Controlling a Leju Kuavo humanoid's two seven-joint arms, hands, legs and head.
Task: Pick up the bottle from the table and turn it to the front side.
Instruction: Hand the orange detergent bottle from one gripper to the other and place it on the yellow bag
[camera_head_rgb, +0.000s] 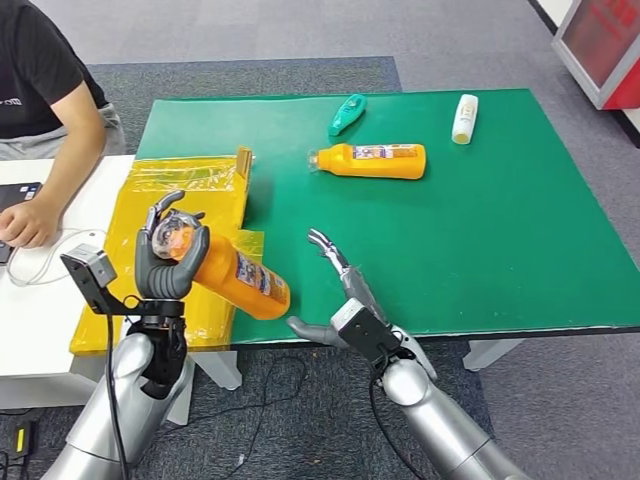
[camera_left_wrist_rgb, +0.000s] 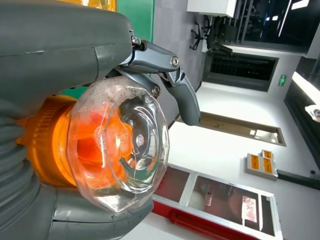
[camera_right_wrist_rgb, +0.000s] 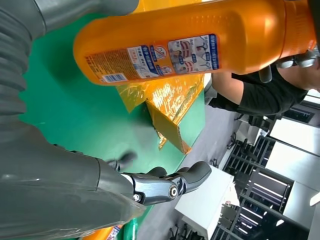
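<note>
The green table (camera_head_rgb: 453, 230) fills the centre and right of the head view, with a sheet of yellow plastic wrap (camera_head_rgb: 181, 215) over its left end. At lower left, the left hand (camera_head_rgb: 167, 262) grips an orange bottle (camera_head_rgb: 240, 278) by its neck, fingers wrapped around the clear cap (camera_left_wrist_rgb: 120, 142). The bottle is lifted off the table, its long axis slanting from the cap at upper left down to its base at lower right, label showing. The right hand (camera_head_rgb: 349, 298) sits just right of the base, fingers spread and holding nothing. A second orange bottle (camera_head_rgb: 373, 160) lies on its side at upper centre, beside a green bottle (camera_head_rgb: 347, 113) and a white bottle (camera_head_rgb: 465, 118). A person's arm (camera_head_rgb: 53, 165) rests at upper left, probably on a laptop.
</note>
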